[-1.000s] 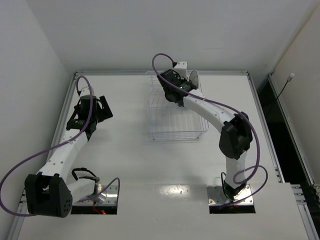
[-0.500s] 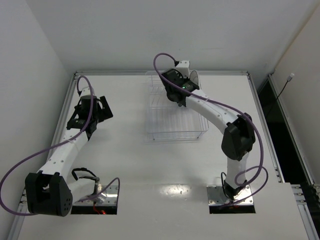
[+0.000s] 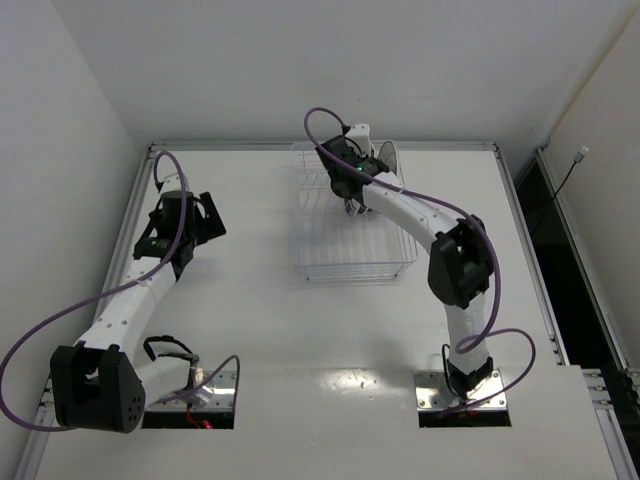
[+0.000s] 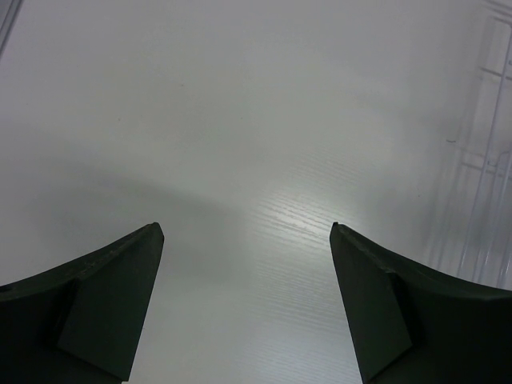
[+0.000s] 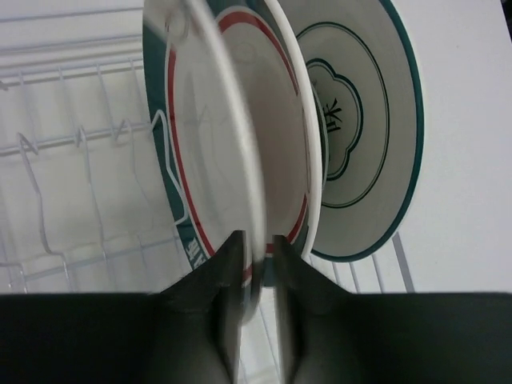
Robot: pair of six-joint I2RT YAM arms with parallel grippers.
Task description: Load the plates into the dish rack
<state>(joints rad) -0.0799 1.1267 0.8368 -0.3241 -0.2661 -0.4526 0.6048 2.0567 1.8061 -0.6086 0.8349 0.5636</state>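
Note:
The dish rack of thin white wire stands at the middle back of the table. Four plates stand upright at its far end. In the right wrist view the nearest plate shows edge-on as a blurred white rim. Behind it is a teal-rimmed plate with a red ring, then a mostly hidden plate, then a teal-rimmed plate with a dark drawing. My right gripper straddles the nearest rim, slightly open, with a thin gap at the right finger. My left gripper hangs wide open and empty over bare table at the left.
The rack's wire slots run away to the left of the plates. The rack's edge shows at the right of the left wrist view. A raised rim borders the table, with walls close behind and on both sides.
The right arm's elbow has drawn in toward the rack while its gripper stayed at the plates. Its jaws have eased apart slightly. The left arm has not moved.

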